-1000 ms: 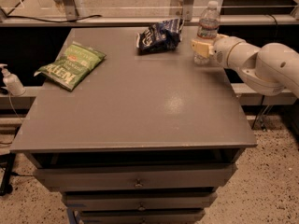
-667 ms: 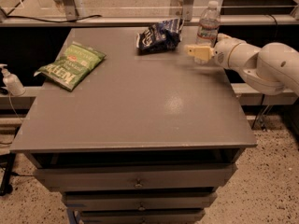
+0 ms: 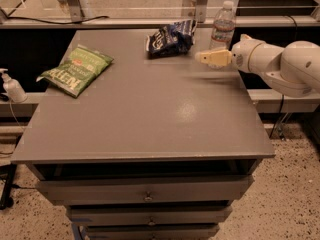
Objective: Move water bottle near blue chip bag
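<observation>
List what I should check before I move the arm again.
1. Bottle upright: ok. The bottle stands at the far right of the table.
2. Bottle near blue bag: ok. The blue bag lies just left of it, with a small gap between them.
3. Gripper off bottle: not yet. The gripper's fingers are open, above the table, but still around it.
4. Gripper clear of blue bag: ok. The bag lies to the left of and beyond the gripper, apart from it.
5. Bottle's foot well in from the table edge: cannot tell. The gripper hides it.
6. Green bag out of the way: ok. The green bag lies at the table's left side.
</observation>
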